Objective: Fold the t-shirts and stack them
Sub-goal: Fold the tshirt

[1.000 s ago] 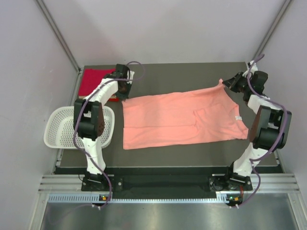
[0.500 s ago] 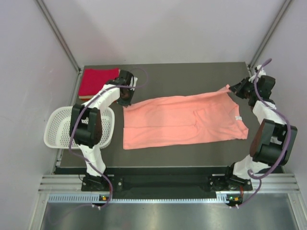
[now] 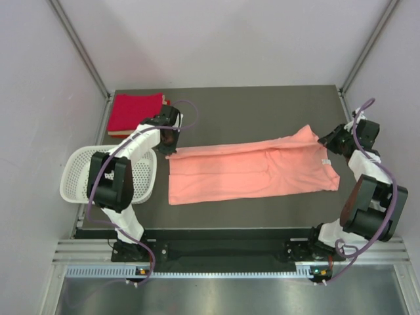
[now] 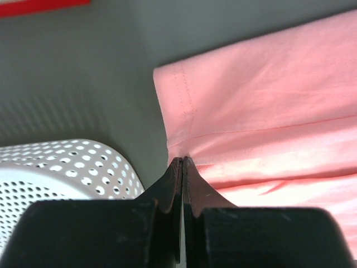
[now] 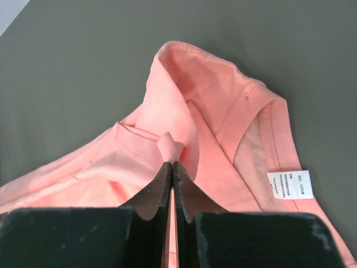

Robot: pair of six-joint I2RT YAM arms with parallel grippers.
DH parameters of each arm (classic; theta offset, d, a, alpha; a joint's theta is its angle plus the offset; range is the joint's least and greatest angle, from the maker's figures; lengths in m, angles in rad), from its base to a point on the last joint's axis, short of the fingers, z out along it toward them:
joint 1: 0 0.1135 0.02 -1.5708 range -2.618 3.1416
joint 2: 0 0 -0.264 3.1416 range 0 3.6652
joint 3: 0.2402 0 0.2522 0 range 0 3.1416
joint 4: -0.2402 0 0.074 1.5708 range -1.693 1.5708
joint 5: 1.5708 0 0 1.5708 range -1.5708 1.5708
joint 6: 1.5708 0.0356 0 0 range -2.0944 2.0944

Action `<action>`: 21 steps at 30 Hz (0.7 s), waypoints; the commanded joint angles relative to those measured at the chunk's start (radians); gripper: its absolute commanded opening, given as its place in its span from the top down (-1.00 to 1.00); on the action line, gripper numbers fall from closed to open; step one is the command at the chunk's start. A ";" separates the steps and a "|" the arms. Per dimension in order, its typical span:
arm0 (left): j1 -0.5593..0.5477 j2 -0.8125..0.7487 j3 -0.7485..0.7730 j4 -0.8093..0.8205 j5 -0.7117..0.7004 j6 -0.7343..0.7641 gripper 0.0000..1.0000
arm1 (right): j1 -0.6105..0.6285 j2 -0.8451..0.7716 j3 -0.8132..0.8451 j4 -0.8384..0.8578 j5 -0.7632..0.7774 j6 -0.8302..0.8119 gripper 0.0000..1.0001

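The salmon-pink t-shirt [image 3: 249, 169] lies across the dark table, its far edge lifted and folded toward the near edge. My left gripper [image 3: 172, 147] is shut on the shirt's far left corner [image 4: 184, 159], by the hem. My right gripper [image 3: 326, 140] is shut on a pinch of cloth [image 5: 170, 146] at the far right corner, by the collar and the white tag [image 5: 289, 184]. The folded crimson t-shirts [image 3: 134, 112] lie stacked at the far left corner of the table, apart from both grippers.
A white perforated basket [image 3: 82, 172] stands at the table's left edge, close to the left arm; it also shows in the left wrist view [image 4: 61, 173]. Grey walls close in the table on three sides.
Both grippers have pulled the shirt's far edge toward the near side, so the shirt looks narrower front to back. The crimson stack shows more fully as the left arm moved off it.
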 commanded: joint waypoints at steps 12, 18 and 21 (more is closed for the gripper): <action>-0.026 -0.059 -0.023 -0.025 -0.055 -0.065 1.00 | -0.041 -0.165 -0.041 -0.059 0.093 -0.025 1.00; -0.051 -0.051 -0.074 -0.035 -0.065 -0.100 1.00 | -0.049 -0.204 -0.131 -0.087 0.151 -0.022 1.00; -0.058 -0.053 -0.095 -0.035 -0.068 -0.105 1.00 | -0.060 -0.221 -0.161 -0.096 0.203 -0.027 1.00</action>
